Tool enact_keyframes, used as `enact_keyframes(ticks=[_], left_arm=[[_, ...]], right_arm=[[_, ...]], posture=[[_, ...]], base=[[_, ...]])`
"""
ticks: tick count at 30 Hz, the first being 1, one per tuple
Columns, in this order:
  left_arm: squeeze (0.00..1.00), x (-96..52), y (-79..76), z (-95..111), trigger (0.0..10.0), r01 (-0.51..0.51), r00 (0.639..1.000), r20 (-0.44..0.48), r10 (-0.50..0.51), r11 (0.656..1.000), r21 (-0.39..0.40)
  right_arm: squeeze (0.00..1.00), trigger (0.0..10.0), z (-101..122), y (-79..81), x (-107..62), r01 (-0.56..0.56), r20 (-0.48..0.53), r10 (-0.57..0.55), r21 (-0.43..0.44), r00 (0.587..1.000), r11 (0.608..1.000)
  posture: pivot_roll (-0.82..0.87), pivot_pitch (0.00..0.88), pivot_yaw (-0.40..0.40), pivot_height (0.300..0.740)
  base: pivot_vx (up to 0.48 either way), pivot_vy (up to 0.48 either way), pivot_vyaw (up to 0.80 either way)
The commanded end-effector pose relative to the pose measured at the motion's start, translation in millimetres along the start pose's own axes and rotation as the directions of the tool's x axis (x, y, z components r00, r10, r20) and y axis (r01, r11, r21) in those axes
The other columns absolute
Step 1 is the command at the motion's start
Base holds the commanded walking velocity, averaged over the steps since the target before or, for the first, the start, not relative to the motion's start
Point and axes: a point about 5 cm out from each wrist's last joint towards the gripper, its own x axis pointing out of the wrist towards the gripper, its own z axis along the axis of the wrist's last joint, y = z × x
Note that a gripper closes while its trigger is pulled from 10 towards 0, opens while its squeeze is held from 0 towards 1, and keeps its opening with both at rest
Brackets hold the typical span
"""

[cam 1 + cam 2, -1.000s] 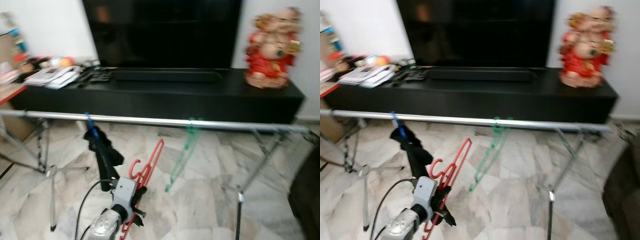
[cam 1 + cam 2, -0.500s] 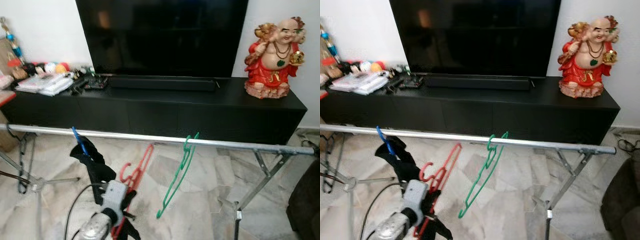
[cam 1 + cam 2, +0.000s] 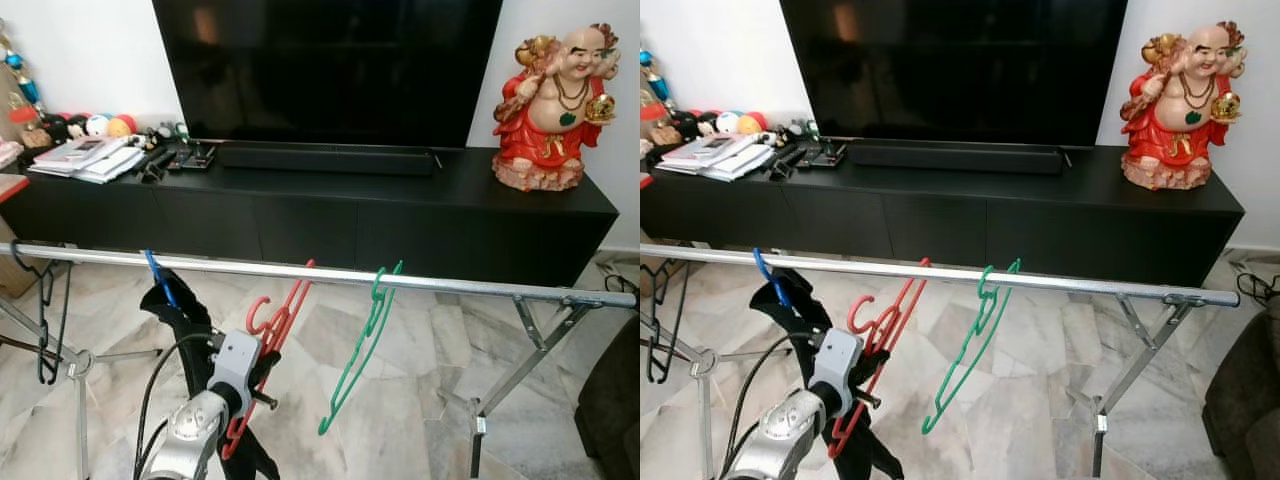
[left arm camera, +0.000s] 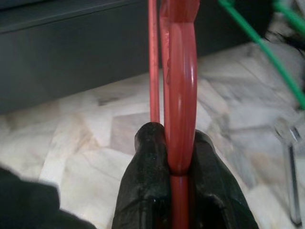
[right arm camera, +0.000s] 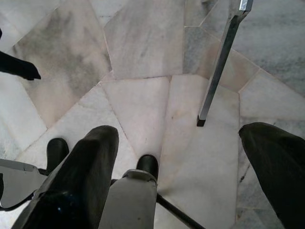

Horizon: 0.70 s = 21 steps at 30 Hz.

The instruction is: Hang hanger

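My left gripper (image 3: 262, 374) is shut on a red plastic hanger (image 3: 285, 325), gripping it near the neck. The left wrist view shows both black fingers (image 4: 202, 162) clamped on the red hanger (image 4: 180, 105). The hanger is tilted; its upper tip reaches the silver rail (image 3: 470, 284) while its hook (image 3: 255, 308) sits below the rail, on my side of it. A green hanger (image 3: 362, 345) hangs on the rail just to the right. My right gripper (image 5: 177, 131) hangs open over the marble floor.
A black garment (image 3: 180, 310) on a blue hanger hangs on the rail left of my arm, with a black hanger (image 3: 45, 320) further left. Rack legs (image 3: 520, 365) stand at the right. Behind are a black TV console (image 3: 400, 215), a TV and a red statue (image 3: 555, 100).
The camera has steadied and shifted. My left gripper has lifted the red hanger, so its upper tip now meets the rail instead of sitting below it.
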Motion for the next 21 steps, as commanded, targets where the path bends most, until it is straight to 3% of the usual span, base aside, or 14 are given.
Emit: enact_keyframes(ticks=[1,10,14,18,21], left_arm=[[0.0,5.8,5.3,7,10.0,0.053,0.998,-0.035,-0.05,0.996,0.07],[0.0,15.3,15.5,23,10.0,-0.001,1.0,-0.026,0.003,0.997,0.074],[0.0,21.7,20.8,26,10.0,-0.061,0.996,-0.065,0.064,0.997,0.037],[0.0,24.5,23.4,24,10.0,-0.105,0.986,-0.121,0.111,0.993,0.054],[0.0,30.4,22.8,34,10.0,-0.115,0.989,-0.093,0.114,0.993,-0.002]], right_arm=[[0.0,10.0,-2,2.5,-0.2,-0.006,-0.009,0.006,0.001,1.0,1.0],[0.0,10.0,-2,3.1,-0.3,-0.006,-0.009,0.006,0.002,1.0,1.0],[0.0,10.0,-3,3.1,-0.3,-0.007,-0.011,0.007,0.0,1.0,1.0],[0.0,10.0,-3,2.9,-0.3,-0.007,-0.012,0.007,-0.001,1.0,1.0],[0.0,10.0,-3,2.6,-0.4,-0.007,-0.011,0.007,-0.002,1.0,1.0]], posture=[[-0.01,0.007,0.039,0.74],[-0.01,0.008,0.041,0.74],[-0.01,0.011,0.041,0.74],[-0.01,0.012,0.041,0.74],[-0.02,0.013,0.04,0.74]], base=[[0.0,0.0,0.0],[0.0,0.0,0.0],[0.0,0.0,0.0],[0.0,0.0,0.0],[0.0,0.0,0.0]])
